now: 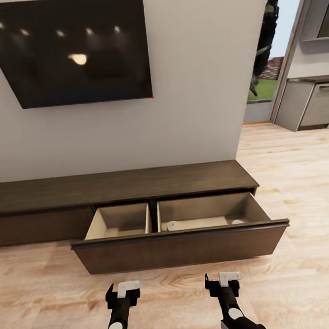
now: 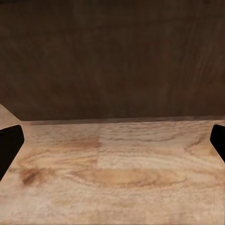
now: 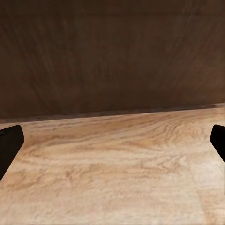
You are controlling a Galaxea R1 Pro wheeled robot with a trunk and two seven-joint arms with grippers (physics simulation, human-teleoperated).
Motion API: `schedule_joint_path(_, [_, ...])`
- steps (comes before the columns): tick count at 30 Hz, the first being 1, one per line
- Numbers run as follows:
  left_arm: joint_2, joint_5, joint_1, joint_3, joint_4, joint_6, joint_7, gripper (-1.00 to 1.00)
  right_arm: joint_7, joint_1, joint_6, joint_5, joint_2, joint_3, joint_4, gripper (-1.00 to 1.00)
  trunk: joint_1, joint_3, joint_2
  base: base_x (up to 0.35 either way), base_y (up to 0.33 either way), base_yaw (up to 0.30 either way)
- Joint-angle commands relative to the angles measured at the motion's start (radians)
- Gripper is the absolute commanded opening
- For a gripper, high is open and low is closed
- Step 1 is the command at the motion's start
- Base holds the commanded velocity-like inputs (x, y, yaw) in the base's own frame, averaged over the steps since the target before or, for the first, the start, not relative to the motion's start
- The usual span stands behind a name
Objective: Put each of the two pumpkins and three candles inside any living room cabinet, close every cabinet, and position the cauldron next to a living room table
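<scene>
Both grippers, left (image 1: 122, 289) and right (image 1: 224, 280), spread wide, empty, facing open drawer (image 1: 182, 248).

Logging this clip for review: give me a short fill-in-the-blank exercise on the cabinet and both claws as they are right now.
1. The drawer of the cabinet is pulled ___.
2. Inside, a divider splits the drawer into ___ compartments.
3. The pale candles lie in the compartment on the robot's ___ side.
4. The left claw and the right claw are both ___ and hold nothing.

Missing words: open; two; right; open
</scene>
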Motion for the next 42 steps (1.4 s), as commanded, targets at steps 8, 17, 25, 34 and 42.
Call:
schedule_joint_path(8, [0.000, 0.007, -0.001, -0.009, 0.001, -0.004, 0.006, 1.00, -0.008, -0.001, 0.000, 0.010, 0.000, -0.001, 0.001, 1.00, 0.000, -0.001, 0.000, 0.071, 0.000, 0.000])
schedule_joint_path(17, [0.001, 0.006, -0.001, -0.012, 0.001, -0.004, 0.006, 1.00, -0.008, -0.001, 0.000, 0.010, 0.000, -0.001, 0.001, 1.00, 0.000, -0.001, 0.000, 0.108, 0.000, 0.000])
schedule_joint_path(25, [0.001, 0.006, -0.002, -0.015, 0.001, -0.004, 0.006, 1.00, -0.008, -0.001, 0.000, 0.010, 0.000, -0.001, 0.001, 1.00, 0.000, -0.001, 0.000, 0.151, 0.000, 0.000])
schedule_joint_path(34, [0.001, 0.006, -0.001, -0.017, 0.001, -0.004, 0.006, 1.00, -0.008, -0.001, 0.000, 0.010, 0.000, -0.001, 0.001, 1.00, 0.000, -0.001, 0.000, 0.156, 0.000, 0.000])
schedule_joint_path(42, [0.002, 0.005, -0.001, -0.017, 0.001, -0.004, 0.006, 1.00, -0.008, -0.001, 0.000, 0.010, 0.000, -0.001, 0.001, 1.00, 0.000, -0.001, 0.000, 0.120, 0.000, 0.000])
